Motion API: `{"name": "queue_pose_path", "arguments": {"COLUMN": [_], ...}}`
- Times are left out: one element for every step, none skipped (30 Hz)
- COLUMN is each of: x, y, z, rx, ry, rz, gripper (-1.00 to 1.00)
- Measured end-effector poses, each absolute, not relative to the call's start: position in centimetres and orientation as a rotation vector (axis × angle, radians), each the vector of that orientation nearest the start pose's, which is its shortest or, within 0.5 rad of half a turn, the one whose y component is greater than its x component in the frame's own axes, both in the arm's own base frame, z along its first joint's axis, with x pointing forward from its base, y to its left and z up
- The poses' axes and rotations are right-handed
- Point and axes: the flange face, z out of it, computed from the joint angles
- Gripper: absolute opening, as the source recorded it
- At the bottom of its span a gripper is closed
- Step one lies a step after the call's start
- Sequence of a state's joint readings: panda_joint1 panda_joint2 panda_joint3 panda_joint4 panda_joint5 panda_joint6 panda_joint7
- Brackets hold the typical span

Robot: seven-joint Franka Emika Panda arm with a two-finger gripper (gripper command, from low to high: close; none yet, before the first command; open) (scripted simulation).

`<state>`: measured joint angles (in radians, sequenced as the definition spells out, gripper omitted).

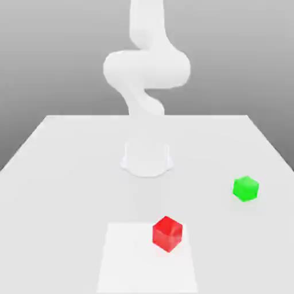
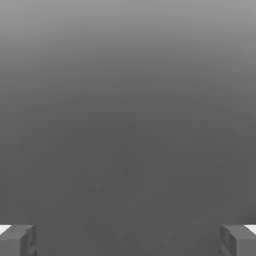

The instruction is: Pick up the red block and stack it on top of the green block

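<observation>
Nearest in the exterior view, the red block (image 1: 167,233) sits on a paler square patch (image 1: 147,258) of the white tabletop (image 1: 57,172). Farther back, toward the exterior view's right and well apart from it, rests the green block (image 1: 246,188). Beyond them rises the white arm (image 1: 146,69); the pincer (image 2: 128,240) has its fingertips (image 2: 17,240) spread wide, gripping nothing.

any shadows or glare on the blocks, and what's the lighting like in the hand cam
Exterior view: light is soft and even; the red block has a glossy sheen on its faces, the green block looks flat, and neither casts a sharp shadow on the table. Hand view: a plain grey gradient, lighter at one edge, with the gripper fingertips wide apart.
</observation>
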<state>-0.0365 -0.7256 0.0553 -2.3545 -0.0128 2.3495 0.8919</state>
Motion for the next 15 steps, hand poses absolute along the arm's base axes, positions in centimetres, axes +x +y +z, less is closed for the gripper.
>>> {"name": "queue_pose_path", "arguments": {"x": [39.0,40.1,41.1,41.9,42.5,43.0,43.4,43.6,43.7,43.6,43.4,43.0,42.5,41.7,40.8], "y": [1.9,2.3,2.6,2.9,3.0,3.2,3.3,3.4,3.4,3.5,3.5,3.6,3.7,3.8,3.9], "z": [63.7,61.2,58.7,56.2,53.8,51.3,48.8,46.3,43.7,41.2,38.7,36.2,33.7,31.1,28.6], "rx": [-2.475,-2.484,-2.49,-2.495,-2.497,-2.498,-2.496,-2.493,-2.487,-2.478,-2.467,-2.454,-2.437,-2.417,-2.392], "ry": [1.196,1.249,1.302,1.355,1.407,1.459,1.512,1.565,1.618,1.672,1.727,1.783,1.839,1.898,1.958], "rz": [-0.91,-0.869,-0.829,-0.787,-0.745,-0.701,-0.656,-0.61,-0.563,-0.513,-0.462,-0.407,-0.35,-0.29,-0.225], "gripper": [0.0,0.0,0.0,0.0,0.0,0.0,0.0,0.0,0.0,0.0,0.0,0.0,0.0,0.0,0.0]}}
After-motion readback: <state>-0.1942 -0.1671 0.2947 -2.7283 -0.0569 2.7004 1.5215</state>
